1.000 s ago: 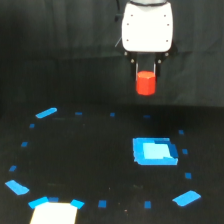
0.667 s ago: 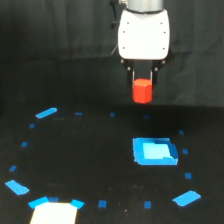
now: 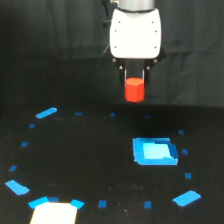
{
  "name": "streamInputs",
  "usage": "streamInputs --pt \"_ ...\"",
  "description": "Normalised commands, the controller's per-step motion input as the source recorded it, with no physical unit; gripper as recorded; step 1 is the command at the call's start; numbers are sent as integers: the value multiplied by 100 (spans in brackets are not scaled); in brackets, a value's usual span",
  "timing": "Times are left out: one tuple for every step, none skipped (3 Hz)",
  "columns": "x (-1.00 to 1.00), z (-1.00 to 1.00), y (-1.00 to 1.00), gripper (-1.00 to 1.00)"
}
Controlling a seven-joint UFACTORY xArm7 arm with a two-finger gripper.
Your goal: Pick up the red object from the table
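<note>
The gripper (image 3: 134,80) is clamped on the red block (image 3: 134,90), its dark fingers (image 3: 126,75) gripping the block's top from either side (the lower part hangs free below them). The block is held in the air, well above the black surface (image 3: 90,160). Below and slightly right of it lies a large blue square patch (image 3: 154,151). Small blue tape marks (image 3: 46,113) ring the surface, and a white patch (image 3: 54,213) sits at the near left edge.

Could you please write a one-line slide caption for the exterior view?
The gripper holds the red object in the air above the black table with its blue square patch.
</note>
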Motion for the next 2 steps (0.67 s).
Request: streamInputs --pt "-22 -28 16 -86" --pt "-56 -35 19 -100"
